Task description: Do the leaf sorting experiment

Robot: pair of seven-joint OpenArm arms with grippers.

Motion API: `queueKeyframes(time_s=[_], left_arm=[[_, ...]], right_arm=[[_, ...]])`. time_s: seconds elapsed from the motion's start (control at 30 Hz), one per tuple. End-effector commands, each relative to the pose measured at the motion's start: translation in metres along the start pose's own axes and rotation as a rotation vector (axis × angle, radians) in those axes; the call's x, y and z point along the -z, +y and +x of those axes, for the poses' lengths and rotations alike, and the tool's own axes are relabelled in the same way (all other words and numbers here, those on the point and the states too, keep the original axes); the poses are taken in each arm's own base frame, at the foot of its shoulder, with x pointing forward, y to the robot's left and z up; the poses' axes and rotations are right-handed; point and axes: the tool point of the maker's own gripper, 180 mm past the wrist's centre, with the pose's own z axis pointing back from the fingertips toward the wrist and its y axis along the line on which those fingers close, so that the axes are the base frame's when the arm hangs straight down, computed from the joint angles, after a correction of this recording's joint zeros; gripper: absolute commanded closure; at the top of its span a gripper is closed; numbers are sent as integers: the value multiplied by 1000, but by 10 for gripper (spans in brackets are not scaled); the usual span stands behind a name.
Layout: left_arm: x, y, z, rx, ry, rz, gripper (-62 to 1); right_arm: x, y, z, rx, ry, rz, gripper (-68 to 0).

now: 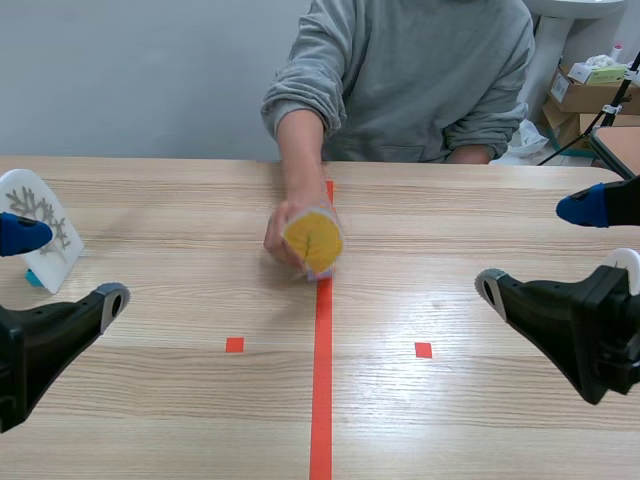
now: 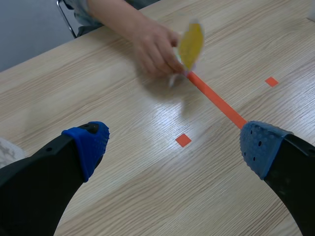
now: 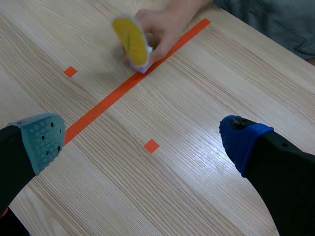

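Hand (image 1: 285,225) of a person seated across the table (image 1: 160,200) holds one yellow leaf piece (image 1: 312,240) upright over the far stretch of the orange-red tape line (image 1: 321,380), at the table's middle. The fingers wrap it from behind. The table's far edge runs just behind the forearm.

Your left gripper (image 2: 174,145) and right gripper (image 3: 143,141) hang well above the table at either side, jaws spread wide, nothing between the pads. They sit well apart from each other and from the hand, with a broad run of wood between them. That run carries only marks: one tape line and two small tape squares (image 1: 234,345), one on each side of the line.

The left gripper's far finger hangs just in front of a white plaque (image 1: 35,215), which stands near the table's left edge and bears a grey branching figure. Cardboard boxes (image 1: 590,85) are stacked beyond the far right corner.

The leaf piece shows you its flat yellow face, with a dark vein running roughly top to bottom. From the wrist views it reads as a narrow oval on end, long axis near vertical, its lower end over the tape line. It is blurred, so you cannot tell its finer outline.
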Motion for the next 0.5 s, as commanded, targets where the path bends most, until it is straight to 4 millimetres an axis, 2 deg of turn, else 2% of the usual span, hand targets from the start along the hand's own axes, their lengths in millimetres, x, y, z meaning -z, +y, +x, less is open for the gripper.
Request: queueKeyframes(time_s=[0.0,0.47], left_arm=[[0,-3,8,-5,-30,-4,-566],[1,-3,1,-3,10,-6,-566]], right_arm=[[0,-2,7,-17,-25,4,-653],[0,-2,7,-17,-25,4,-653]])
